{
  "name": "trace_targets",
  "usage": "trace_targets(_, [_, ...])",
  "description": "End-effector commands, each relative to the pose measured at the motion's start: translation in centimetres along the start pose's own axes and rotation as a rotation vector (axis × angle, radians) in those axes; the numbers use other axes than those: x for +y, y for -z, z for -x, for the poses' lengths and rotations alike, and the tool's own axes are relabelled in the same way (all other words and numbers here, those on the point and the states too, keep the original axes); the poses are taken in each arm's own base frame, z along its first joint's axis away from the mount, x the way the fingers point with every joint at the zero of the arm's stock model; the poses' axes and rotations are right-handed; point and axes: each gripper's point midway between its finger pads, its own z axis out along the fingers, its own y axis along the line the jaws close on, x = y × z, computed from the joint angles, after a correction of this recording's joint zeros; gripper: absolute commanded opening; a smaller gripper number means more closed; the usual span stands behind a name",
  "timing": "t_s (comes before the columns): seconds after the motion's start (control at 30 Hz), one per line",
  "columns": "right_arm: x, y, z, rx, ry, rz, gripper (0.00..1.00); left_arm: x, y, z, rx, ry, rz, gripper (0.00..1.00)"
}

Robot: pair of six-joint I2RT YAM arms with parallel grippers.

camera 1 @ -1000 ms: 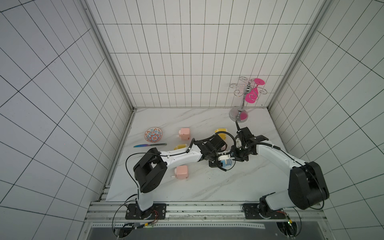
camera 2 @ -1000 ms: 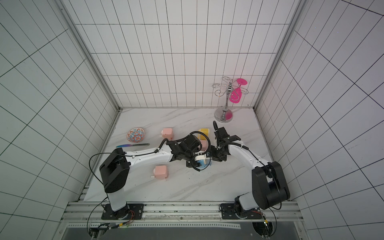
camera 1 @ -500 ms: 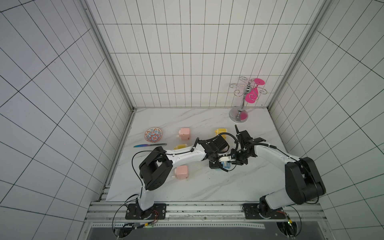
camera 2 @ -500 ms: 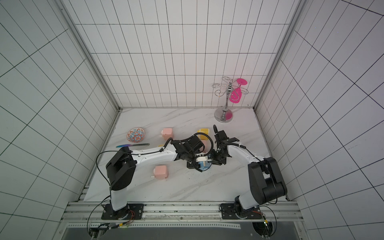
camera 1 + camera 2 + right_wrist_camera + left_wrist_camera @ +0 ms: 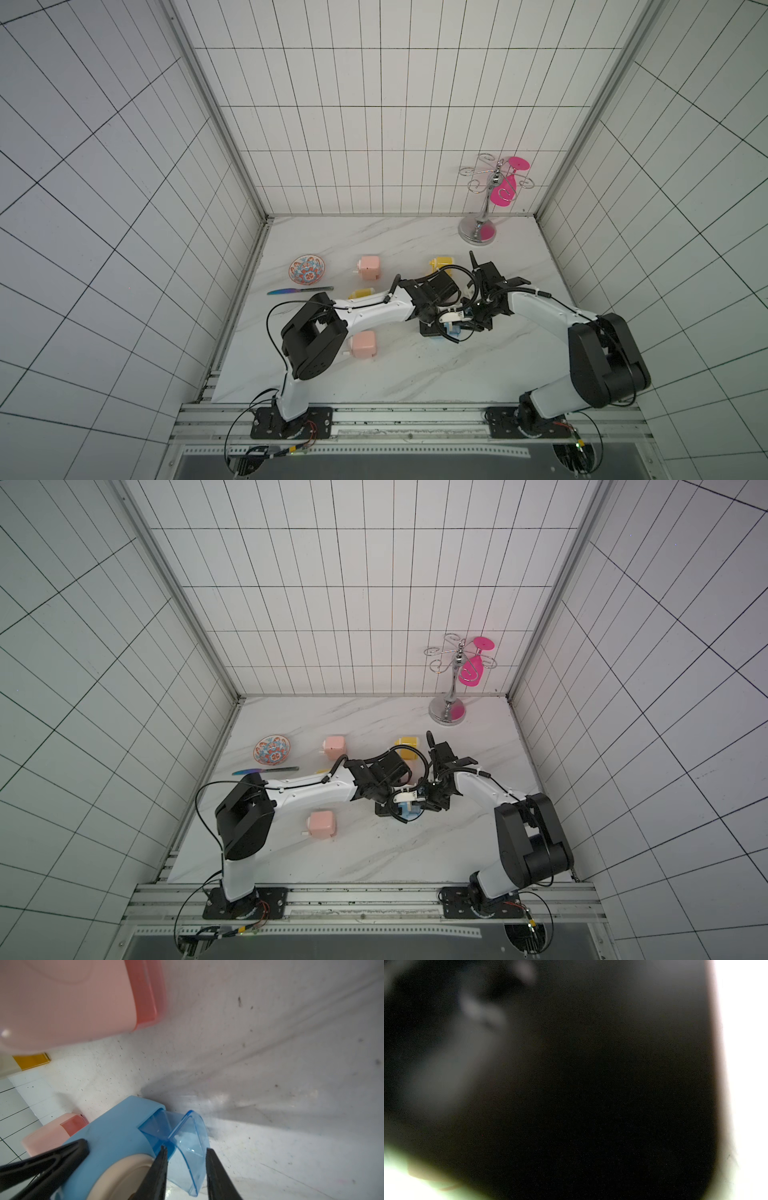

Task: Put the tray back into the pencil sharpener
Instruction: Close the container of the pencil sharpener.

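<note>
The blue pencil sharpener (image 5: 116, 1132) rests on the marble table between both arms and shows in both top views (image 5: 452, 331) (image 5: 409, 811). Its clear blue tray (image 5: 193, 1126) sits tilted, with one end inside the sharpener's slot and the rest sticking out. My right gripper (image 5: 186, 1149) is shut on the protruding part, one finger on each side. My left gripper (image 5: 434, 326) is shut on the sharpener body, and one of its fingers (image 5: 52, 1159) presses the blue side. The left wrist view is dark and blurred.
A pink sharpener (image 5: 364, 344) lies near the left arm, and another (image 5: 368, 266) sits farther back. Two yellow sharpeners (image 5: 440, 262) (image 5: 360, 293), a patterned bowl (image 5: 306, 270) and a slim knife (image 5: 299, 290) are nearby. A chrome stand (image 5: 477, 232) occupies the back right corner.
The right arm's elbow has swung slightly left. Both grippers and the sharpener have shifted a little toward the table's front. The grips look the same.
</note>
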Motion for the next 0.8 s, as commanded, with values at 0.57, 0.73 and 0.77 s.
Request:
trace_targets(0.57, [0.2,2.0,0.5,-0.025,-0.054,0.083,0.34,-2.1,-2.5,-4.7,0.188,0.006,-0.077,0.55])
trace_targets(0.73, [0.0,1.2,0.2,0.015,-0.075,0.086,0.34,-2.1,-2.5,-4.7,0.188,0.006,-0.076,0.55])
trace_targets(0.77, [0.1,1.2,0.2,0.020,-0.078,0.089,0.34,-2.0,-2.5,-4.7,0.187,0.005,-0.074,0.56])
